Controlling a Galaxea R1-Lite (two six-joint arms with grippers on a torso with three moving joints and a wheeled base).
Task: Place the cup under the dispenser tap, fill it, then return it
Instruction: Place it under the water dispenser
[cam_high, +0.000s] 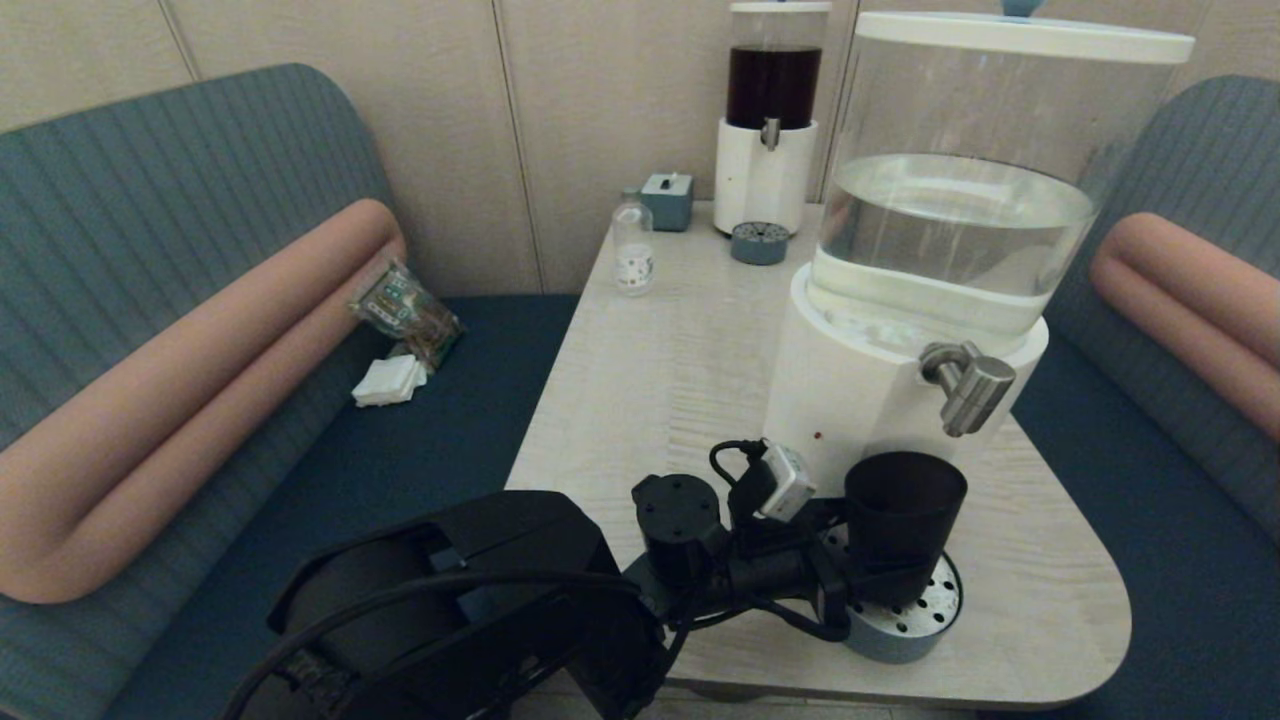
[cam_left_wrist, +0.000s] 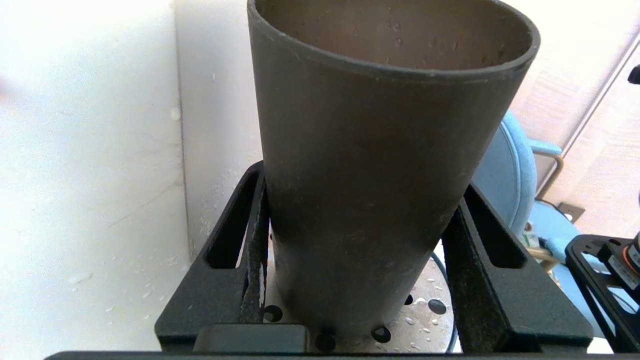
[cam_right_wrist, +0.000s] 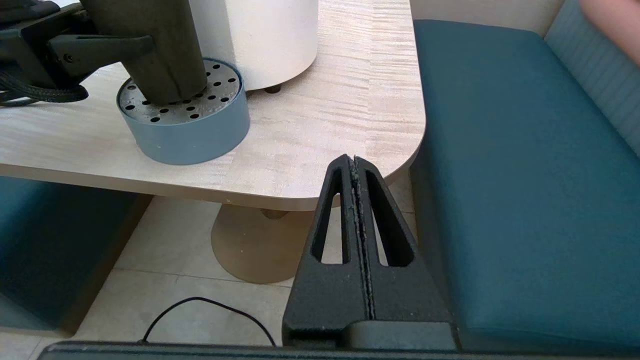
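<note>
The black cup stands upright on the round perforated blue-grey drip tray, just below and slightly left of the brushed-steel dispenser tap. My left gripper is shut on the cup's lower half, one finger on each side, reaching in from the left. In the left wrist view the cup fills the space between the fingers, and its inner wall shows only droplets. The cup and tray also show in the right wrist view. My right gripper is shut on nothing, parked low beside the table's near right corner.
The large white-based dispenser stands right behind the cup. At the table's far end are a smaller dispenser with dark liquid, its small tray, a clear bottle and a blue-grey box. Teal benches flank the table; a packet lies on the left one.
</note>
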